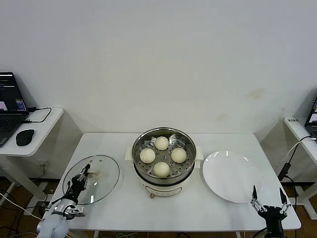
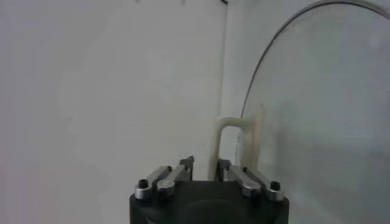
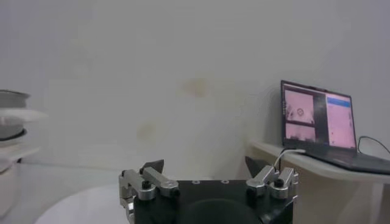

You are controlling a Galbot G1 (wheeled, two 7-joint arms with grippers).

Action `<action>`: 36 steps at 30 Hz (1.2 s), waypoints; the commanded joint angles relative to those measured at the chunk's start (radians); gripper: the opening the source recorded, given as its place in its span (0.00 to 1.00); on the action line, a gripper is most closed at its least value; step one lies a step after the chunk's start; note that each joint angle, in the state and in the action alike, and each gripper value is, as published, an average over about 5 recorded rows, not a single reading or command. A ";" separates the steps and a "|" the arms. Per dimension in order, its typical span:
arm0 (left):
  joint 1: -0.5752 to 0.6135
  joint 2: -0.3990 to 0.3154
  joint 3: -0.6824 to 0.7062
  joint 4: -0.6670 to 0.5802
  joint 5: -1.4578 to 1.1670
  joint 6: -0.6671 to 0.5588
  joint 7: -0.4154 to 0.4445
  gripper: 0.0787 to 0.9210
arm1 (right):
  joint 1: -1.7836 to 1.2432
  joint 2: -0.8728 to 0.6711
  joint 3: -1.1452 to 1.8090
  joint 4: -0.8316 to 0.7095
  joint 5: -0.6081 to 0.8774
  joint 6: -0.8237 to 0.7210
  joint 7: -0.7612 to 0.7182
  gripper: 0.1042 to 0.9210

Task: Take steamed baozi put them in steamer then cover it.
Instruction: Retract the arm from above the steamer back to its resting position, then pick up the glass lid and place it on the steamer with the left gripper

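Note:
The steamer (image 1: 190, 148) stands uncovered at the table's middle. Four cream-white baozi lie on its perforated tray: one at the back (image 1: 162, 143), one at the left (image 1: 147, 155), one at the right (image 1: 179, 155) and one at the front (image 1: 161, 169). The glass lid (image 1: 106, 173) lies flat on the table to the steamer's left. My left gripper (image 1: 84, 174) is over the lid at its cream handle (image 1: 94, 174). In the left wrist view the gripper (image 2: 206, 163) is narrowly open, with the handle (image 2: 234, 143) between its fingers. My right gripper (image 1: 268, 197) is open and empty at the table's front right.
An empty white plate (image 1: 233, 176) lies to the right of the steamer and shows in the right wrist view (image 3: 79, 204). A side desk at the left holds a laptop (image 1: 10, 106) and a mouse (image 1: 25, 137). Another laptop (image 3: 317, 119) stands on a desk at the right.

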 commanded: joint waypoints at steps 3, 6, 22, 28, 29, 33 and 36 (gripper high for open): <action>0.115 0.089 -0.121 -0.397 -0.137 0.228 0.081 0.06 | 0.002 -0.005 -0.020 0.005 -0.010 0.004 0.003 0.88; 0.132 0.132 -0.145 -0.540 -0.183 0.327 0.158 0.06 | 0.003 -0.005 -0.027 0.002 -0.022 0.010 0.005 0.88; -0.181 0.206 0.341 -0.726 -0.119 0.645 0.345 0.06 | 0.021 0.038 -0.063 0.001 -0.175 0.030 0.055 0.88; -0.341 0.097 0.526 -0.694 0.025 0.731 0.452 0.06 | 0.024 0.054 -0.081 -0.015 -0.267 0.033 0.117 0.88; -0.358 0.074 0.549 -0.684 0.057 0.745 0.473 0.06 | 0.025 0.055 -0.083 -0.018 -0.281 0.032 0.130 0.88; -0.396 -0.019 0.617 -0.647 0.181 0.784 0.548 0.06 | 0.033 0.057 -0.087 -0.028 -0.320 0.028 0.175 0.88; -0.404 -0.085 0.642 -0.620 0.249 0.795 0.587 0.06 | 0.040 0.057 -0.084 -0.035 -0.333 0.027 0.189 0.88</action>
